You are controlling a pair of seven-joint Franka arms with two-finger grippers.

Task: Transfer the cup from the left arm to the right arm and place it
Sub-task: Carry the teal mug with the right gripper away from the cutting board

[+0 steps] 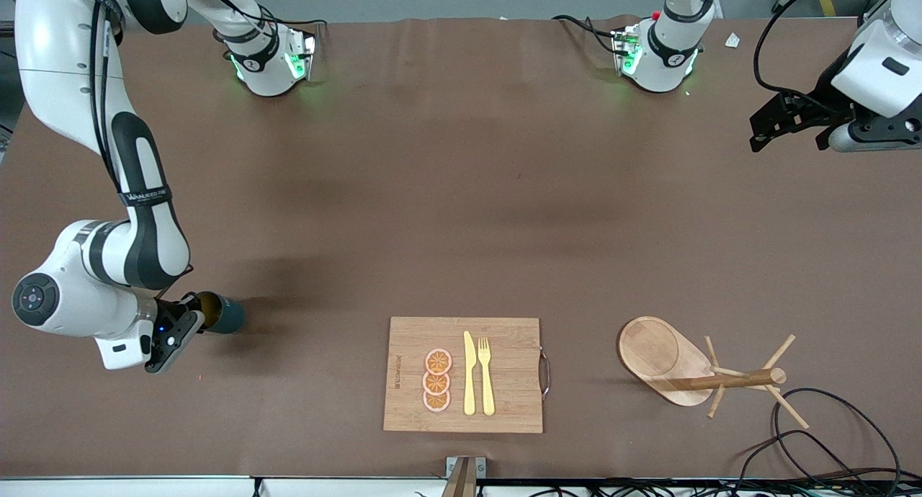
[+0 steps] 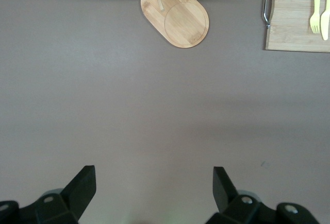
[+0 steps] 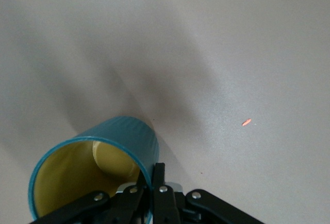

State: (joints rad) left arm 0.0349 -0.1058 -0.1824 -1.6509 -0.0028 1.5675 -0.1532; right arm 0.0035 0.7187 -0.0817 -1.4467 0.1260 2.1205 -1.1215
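The cup [image 1: 225, 315] is dark teal with a mustard-yellow inside and lies tilted on its side, low over the table at the right arm's end. My right gripper [image 1: 194, 313] is shut on its rim, one finger inside and one outside, as the right wrist view shows at the cup [image 3: 118, 141] and gripper [image 3: 153, 171]. Its handle is hidden. I cannot tell whether the cup touches the table. My left gripper [image 1: 789, 135] is open and empty, waiting above the left arm's end of the table; its fingers stand wide apart in the left wrist view [image 2: 153, 172].
A wooden cutting board [image 1: 504, 338] with three orange slices, a yellow knife and a fork lies near the front camera edge. A wooden mug tree [image 1: 742, 379] stands upright beside it, toward the left arm's end. Black cables [image 1: 828, 439] lie nearby.
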